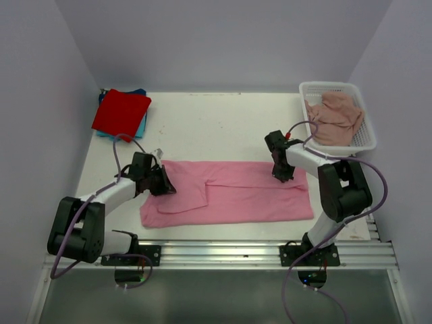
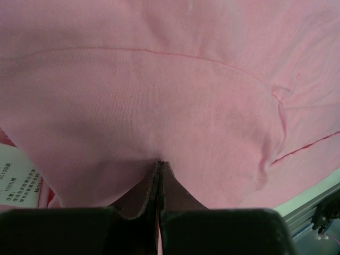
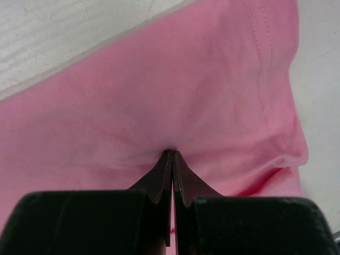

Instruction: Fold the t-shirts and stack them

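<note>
A flat pink cotton t-shirt (image 1: 236, 196) lies spread on the white worktop (image 1: 216, 128) just ahead of the arm bases. Its long axis runs left to right, so it spans the gap between the two arms. The left claw (image 1: 162, 183) sits toward the shirt's left end, about midway between its far and near edges, and the right claw (image 1: 282, 175) a little in from the far edge toward the right end. Each arm is therefore nearest to its own end of the cloth. In both wrist views the black fingers are pressed together with a ridge of pink fabric caught between the tips, so each claw pinches the shirt rather than resting on it. From the right claw the bulk of the cloth lies toward the bases, on the near side. The coming move most likely only shifts the cloth a little before both claws let go. The stack of folded shirts, red on top (image 1: 121, 113), waits at the far-left corner, well apart and closer to the left arm. A white plastic mesh basket (image 1: 327, 85) holding a pale pink garment (image 1: 334, 118) stands at the far right.
</note>
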Controlling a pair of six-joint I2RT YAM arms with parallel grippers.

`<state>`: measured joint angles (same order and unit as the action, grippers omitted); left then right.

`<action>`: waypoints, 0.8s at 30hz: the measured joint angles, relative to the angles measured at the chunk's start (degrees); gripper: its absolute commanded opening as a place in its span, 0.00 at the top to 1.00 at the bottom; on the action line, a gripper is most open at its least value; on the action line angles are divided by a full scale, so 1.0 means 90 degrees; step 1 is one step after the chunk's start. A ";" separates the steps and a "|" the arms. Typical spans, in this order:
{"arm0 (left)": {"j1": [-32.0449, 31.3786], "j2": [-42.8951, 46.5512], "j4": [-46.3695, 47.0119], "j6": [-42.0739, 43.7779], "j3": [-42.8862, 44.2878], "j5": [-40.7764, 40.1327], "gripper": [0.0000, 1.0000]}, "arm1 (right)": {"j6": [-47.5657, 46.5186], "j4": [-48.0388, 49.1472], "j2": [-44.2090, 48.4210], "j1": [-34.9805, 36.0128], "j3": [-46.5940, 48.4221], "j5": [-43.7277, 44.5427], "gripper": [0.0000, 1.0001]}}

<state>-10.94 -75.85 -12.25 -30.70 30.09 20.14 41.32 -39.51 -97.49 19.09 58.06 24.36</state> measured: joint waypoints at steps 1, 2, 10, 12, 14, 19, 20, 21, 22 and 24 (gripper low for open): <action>0.0000 0.0019 0.0000 -0.0012 0.0000 -0.0015 1.00 | -0.0036 0.0107 -0.0032 0.0002 -0.0039 -0.0036 1.00; 0.0000 0.0029 -0.0002 -0.0017 0.0000 -0.0034 1.00 | -0.0061 0.0141 -0.0029 0.0002 -0.0053 -0.0046 1.00; 0.0000 -0.0221 0.0177 -0.0085 0.0007 -0.0119 1.00 | -0.0226 0.0583 0.0277 0.0000 -0.0437 -0.0131 1.00; 0.0005 -0.0374 0.0321 -0.0163 0.0049 -0.0051 1.00 | -0.0262 0.0726 0.0381 -0.0002 -0.0568 -0.0158 1.00; 0.0005 -0.0658 0.0568 -0.0253 0.0153 0.0092 1.00 | -0.0299 0.0889 0.0515 -0.0002 -0.0729 -0.0185 1.00; 0.0005 -0.1370 0.1088 -0.0488 0.0551 0.0415 1.00 | -0.0398 0.1287 0.0852 -0.0002 -0.1144 -0.0367 1.00; 0.0005 -0.1496 0.1112 -0.0522 0.0658 0.0435 1.00 | -0.0418 0.1370 0.0911 -0.0002 -0.1222 -0.0396 1.00; 0.0005 -0.1620 0.1129 -0.0546 0.0777 0.0452 1.00 | -0.0432 0.1450 0.0969 -0.0002 -0.1292 -0.0442 1.00; 0.0005 -0.1736 0.1127 -0.0576 0.0899 0.0461 1.00 | -0.0447 0.1525 0.1018 0.0002 -0.1355 -0.0476 1.00; 0.0005 -0.2016 0.1120 -0.0590 0.1200 0.0452 1.00 | -0.0454 0.1600 0.1081 0.0036 -0.1423 -0.0542 1.00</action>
<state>-10.90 -94.00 -2.17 -36.01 40.88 24.21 37.23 -25.10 -87.77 19.42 45.25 19.49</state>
